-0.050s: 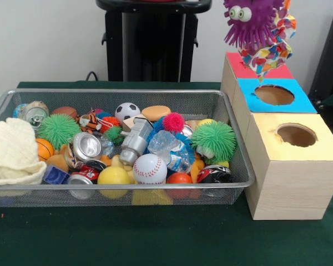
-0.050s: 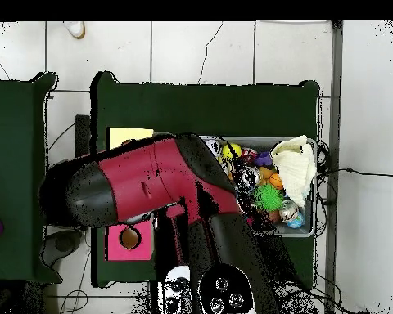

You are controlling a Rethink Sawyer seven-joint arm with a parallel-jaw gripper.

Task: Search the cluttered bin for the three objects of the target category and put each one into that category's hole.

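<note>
Purple spiky toy (image 1: 250, 22), with googly eyes and a patchwork multicoloured part below: front view, hanging in the air above the blue-topped box, not touching it. The gripper is not seen, so whether its fingers are spread or pinched cannot be told.

Boxes, front view: three wooden boxes in a row beside the bin, red-topped farthest, blue-topped box (image 1: 305, 103) in the middle, yellow-topped box (image 1: 322, 148) nearest. The blue and yellow tops each show a round hole.

Wire-mesh bin (image 1: 122, 92), front view: on the green table (image 1: 155, 238). It holds a baseball (image 1: 150, 168), soccer ball (image 1: 127, 111), yellow ball (image 1: 114, 176), two green spiky balls (image 1: 213, 139), pink spiky ball (image 1: 173, 122), crushed can (image 1: 86, 147), crumpled water bottle (image 1: 169, 149) and a cream cloth (image 1: 11, 152) draped over one end.

Overhead view: the red and black arm (image 2: 151, 184) lies over the boxes and one end of the bin (image 2: 317, 204). The cream cloth sits at the bin's other end. The gripper is hidden beneath the arm.
</note>
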